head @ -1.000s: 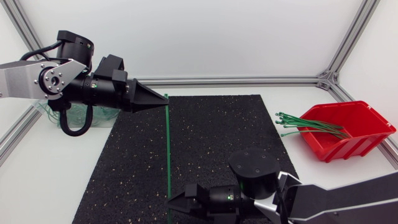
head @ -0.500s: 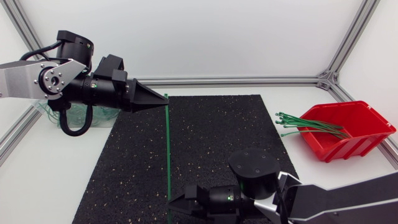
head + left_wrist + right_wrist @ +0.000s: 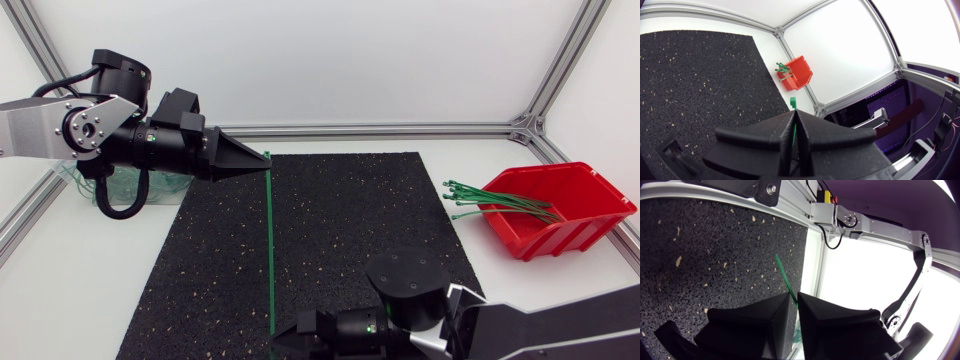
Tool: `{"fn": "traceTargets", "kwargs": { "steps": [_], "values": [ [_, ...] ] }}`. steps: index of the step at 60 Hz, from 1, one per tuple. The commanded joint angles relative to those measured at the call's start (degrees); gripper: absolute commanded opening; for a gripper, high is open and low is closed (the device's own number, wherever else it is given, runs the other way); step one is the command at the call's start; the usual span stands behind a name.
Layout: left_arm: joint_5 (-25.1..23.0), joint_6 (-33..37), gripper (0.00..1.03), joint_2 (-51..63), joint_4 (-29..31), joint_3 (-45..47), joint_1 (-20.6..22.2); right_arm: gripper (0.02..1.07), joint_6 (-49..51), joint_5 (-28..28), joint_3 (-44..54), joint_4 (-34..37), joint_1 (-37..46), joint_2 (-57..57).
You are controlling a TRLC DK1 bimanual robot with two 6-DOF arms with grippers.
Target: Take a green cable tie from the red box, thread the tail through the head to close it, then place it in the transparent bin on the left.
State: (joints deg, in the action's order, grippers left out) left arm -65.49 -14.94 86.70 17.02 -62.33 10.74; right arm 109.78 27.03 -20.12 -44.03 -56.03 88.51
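Note:
A straight green cable tie (image 3: pixel 270 250) is stretched over the black mat (image 3: pixel 350 220). My left gripper (image 3: pixel 265 156) is shut on its head end at the mat's far edge; the head (image 3: pixel 793 103) pokes out past the closed fingertips of my left gripper (image 3: pixel 795 112). My right gripper (image 3: pixel 272 345) sits at the mat's front edge, shut on the tie's tail. In the right wrist view the tie (image 3: pixel 782 270) runs out from the narrow slit of my right gripper (image 3: pixel 794 297). The red box (image 3: pixel 560 210) at the right holds several more ties (image 3: pixel 500 200). The transparent bin (image 3: pixel 80 180) is partly hidden behind my left arm.
The red box (image 3: pixel 799 72) stands by the frame's far right corner post. White table surface lies on both sides of the mat. Aluminium frame rails (image 3: pixel 400 130) run along the back and side edges.
My right gripper's fingers have closed in on the tie's tail, and it has slid slightly toward the table's front edge. The left arm and the tie have stayed put.

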Motion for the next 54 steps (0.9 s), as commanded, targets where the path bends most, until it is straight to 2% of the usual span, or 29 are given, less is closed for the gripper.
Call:
{"fn": "traceTargets", "kwargs": {
  "steps": [1, 5, 9, 20, 29, 33, 36, 47, 54],
  "values": [
    [0.3, 0.8, 0.04, 0.1, 0.5, -1.0, 0.3, 0.16, 1.1, -0.2, 1.2, -0.8, -0.8, 0.3],
    [0.3, 0.9, 0.04, 0.1, 0.5, -0.9, 0.3, 0.14, 1.1, -0.3, 1.2, -0.9, -0.8, 0.6],
    [0.3, 0.9, 0.04, 0.1, 0.5, -0.8, 0.3, 0.08, 1.1, -0.6, 1.0, -1.1, -0.8, 1.2],
    [0.3, 1.9, 0.04, -0.9, 0.4, 0.3, 0.3, 0.08, -2.9, 0.5, 0.1, -1.3, -0.1, 1.8],
    [0.2, 3.9, 0.04, -3.8, -0.5, 3.1, 0.0, 0.08, -14.9, 1.3, -0.6, -0.6, 0.2, 0.3],
    [0.2, 4.1, 0.04, -5.0, -0.9, 4.0, -0.2, 0.08, -23.7, 4.4, -0.7, 1.1, 0.7, -1.9],
    [0.2, 4.3, 0.04, -6.0, -1.3, 4.5, -0.3, 0.08, -25.6, 5.1, -0.5, 0.2, 1.5, -2.4],
    [0.0, 3.8, 0.04, -11.4, -4.4, 8.5, -0.4, 0.08, -42.9, 7.7, -1.1, -1.6, 3.4, -5.6],
    [0.0, 1.8, 0.04, -14.2, -7.8, 11.7, -0.1, 0.08, -45.8, 7.8, -0.2, -1.3, 4.2, -6.4]
  ]
}}
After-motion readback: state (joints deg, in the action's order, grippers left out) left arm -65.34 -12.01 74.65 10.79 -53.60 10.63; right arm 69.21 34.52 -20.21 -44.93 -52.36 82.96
